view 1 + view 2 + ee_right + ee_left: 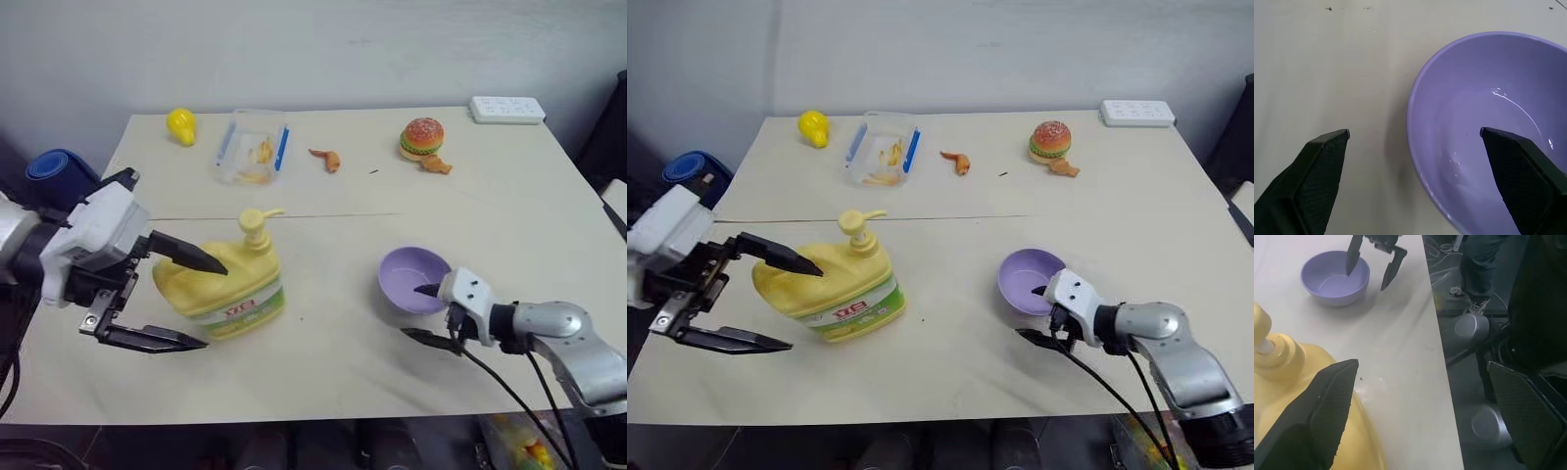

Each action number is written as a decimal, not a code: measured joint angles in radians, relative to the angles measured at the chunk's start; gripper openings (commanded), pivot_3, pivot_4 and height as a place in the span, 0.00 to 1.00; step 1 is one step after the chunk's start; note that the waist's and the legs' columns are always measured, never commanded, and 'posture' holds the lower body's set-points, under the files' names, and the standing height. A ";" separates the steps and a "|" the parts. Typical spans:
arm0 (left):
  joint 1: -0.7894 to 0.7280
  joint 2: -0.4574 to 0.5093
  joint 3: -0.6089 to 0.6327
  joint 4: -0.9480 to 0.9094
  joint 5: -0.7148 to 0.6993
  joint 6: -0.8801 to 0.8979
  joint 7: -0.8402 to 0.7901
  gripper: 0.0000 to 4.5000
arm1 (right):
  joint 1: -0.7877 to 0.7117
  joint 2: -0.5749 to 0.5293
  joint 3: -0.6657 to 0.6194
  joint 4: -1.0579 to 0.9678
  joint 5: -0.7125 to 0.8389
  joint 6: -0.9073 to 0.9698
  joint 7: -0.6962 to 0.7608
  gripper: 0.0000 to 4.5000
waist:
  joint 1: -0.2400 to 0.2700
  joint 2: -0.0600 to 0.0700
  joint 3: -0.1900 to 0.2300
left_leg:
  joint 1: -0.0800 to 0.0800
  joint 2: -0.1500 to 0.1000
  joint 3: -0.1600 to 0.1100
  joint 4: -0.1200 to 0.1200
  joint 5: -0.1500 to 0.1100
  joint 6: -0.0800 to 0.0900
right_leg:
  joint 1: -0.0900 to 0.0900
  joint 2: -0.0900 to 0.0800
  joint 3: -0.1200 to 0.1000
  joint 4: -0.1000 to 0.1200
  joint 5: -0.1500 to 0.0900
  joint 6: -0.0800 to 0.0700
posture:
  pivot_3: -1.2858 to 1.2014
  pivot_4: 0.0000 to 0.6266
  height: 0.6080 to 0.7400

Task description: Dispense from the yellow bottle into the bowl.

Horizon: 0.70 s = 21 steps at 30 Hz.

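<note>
Nearest me, my left gripper [201, 302] gapes wide around the yellow bottle [223, 284], left of centre. My right gripper [428, 313], also spread and empty, straddles the bowl's [407, 271] near rim. The jug looks heavy and slick; I'd steady its handle and press the pump.

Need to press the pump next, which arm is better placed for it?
Probably left: the open left gripper sits at the yellow bottle, one finger just beside its pump. The open right gripper straddles the bowl's rim.
</note>
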 measured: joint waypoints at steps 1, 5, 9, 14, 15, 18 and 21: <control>-0.009 -0.003 -0.013 0.002 0.004 -0.002 0.000 1.00 | 0.000 0.000 0.008 0.005 -0.008 -0.004 -0.003 0.86 | 0.000 0.000 0.000 | -0.001 0.000 0.000 0.000 0.000 0.000 | 0.000 0.000 0.000 0.000 0.000 0.000 | 0.52 0.24 1.00; -0.045 -0.013 -0.028 0.007 0.015 -0.004 0.000 1.00 | -0.008 0.008 0.009 0.027 -0.031 -0.026 -0.014 0.54 | 0.001 -0.002 0.000 | -0.001 0.000 0.002 0.000 0.000 0.000 | -0.001 0.000 0.000 0.000 0.000 0.000 | 0.52 0.24 1.00; -0.052 -0.025 -0.033 0.006 0.023 -0.004 0.000 1.00 | -0.008 0.024 0.009 0.036 -0.038 -0.037 -0.019 0.25 | 0.001 -0.002 0.000 | 0.000 0.001 0.008 0.000 0.000 0.000 | -0.001 0.001 0.001 0.000 0.000 0.000 | 0.52 0.24 1.00; -0.064 -0.042 -0.041 0.005 0.024 0.004 0.010 1.00 | -0.035 0.024 0.004 0.037 -0.048 -0.064 -0.018 0.01 | 0.001 -0.004 -0.001 | 0.001 0.001 0.009 0.000 0.000 0.000 | -0.001 0.001 0.003 0.001 0.000 0.000 | 0.52 0.24 1.00; -0.074 -0.048 -0.040 0.005 0.020 0.009 0.016 1.00 | -0.035 0.024 0.005 0.038 -0.051 -0.066 -0.016 0.01 | 0.001 -0.006 -0.001 | 0.001 0.002 0.009 0.000 0.000 0.000 | -0.001 0.002 0.003 0.001 0.000 0.000 | 0.52 0.24 1.00; -0.099 -0.071 -0.040 0.009 0.011 0.029 0.045 1.00 | -0.037 0.024 0.007 0.043 -0.057 -0.072 -0.003 0.01 | 0.000 -0.007 -0.001 | 0.001 0.002 0.009 0.000 0.000 0.000 | -0.001 0.002 0.004 0.001 0.000 0.000 | 0.52 0.24 1.00; -0.171 -0.118 -0.040 0.048 -0.003 0.058 0.110 1.00 | -0.065 0.006 0.020 0.046 -0.061 -0.076 0.043 0.01 | 0.000 -0.007 0.000 | 0.002 0.002 0.009 0.001 0.000 0.000 | -0.001 0.002 0.004 0.002 0.001 0.000 | 0.52 0.24 1.00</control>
